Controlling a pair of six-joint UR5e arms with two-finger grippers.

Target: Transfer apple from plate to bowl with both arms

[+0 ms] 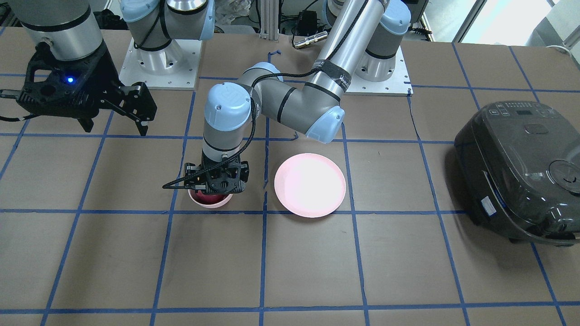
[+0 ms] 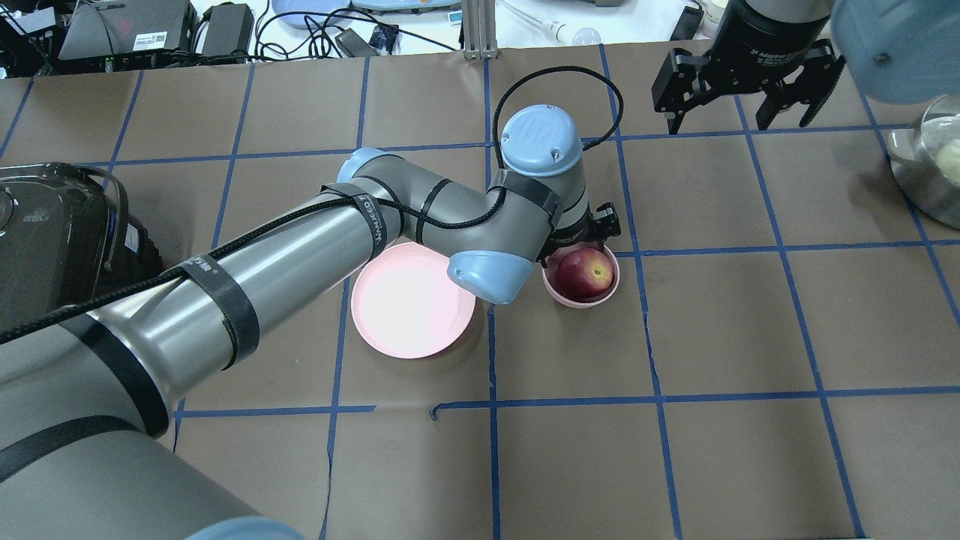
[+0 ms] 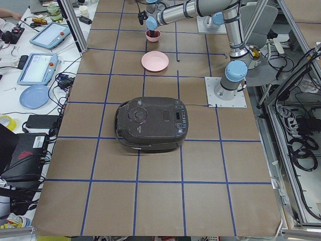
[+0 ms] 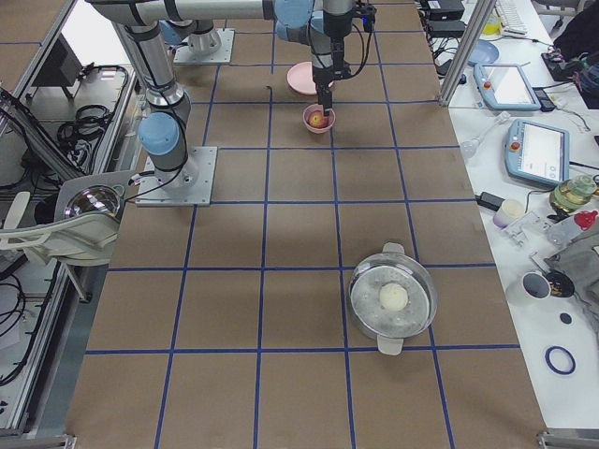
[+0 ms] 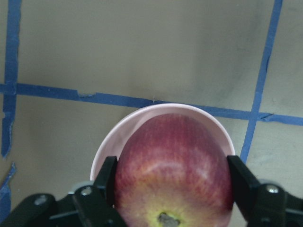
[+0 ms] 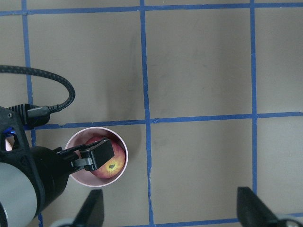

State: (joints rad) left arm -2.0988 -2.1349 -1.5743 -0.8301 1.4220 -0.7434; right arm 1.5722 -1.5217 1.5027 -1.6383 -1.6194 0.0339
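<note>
The red apple (image 2: 585, 271) sits inside the small pink bowl (image 2: 581, 301), its yellowish stem dip facing up. My left gripper (image 2: 581, 247) reaches straight down into the bowl. In the left wrist view its two black fingers (image 5: 108, 177) stand open on both sides of the apple (image 5: 173, 175), with the bowl rim (image 5: 142, 118) around it. The wide pale pink plate (image 2: 412, 307) lies empty beside the bowl, partly under my left arm. My right gripper (image 2: 739, 112) hangs open and empty, high above the table's far right, and looks down on the bowl (image 6: 75, 142).
A black rice cooker (image 2: 52, 232) stands at the table's left end. A steel pot (image 2: 930, 165) with a pale round object in it stands at the right end. Blue tape lines grid the brown tabletop.
</note>
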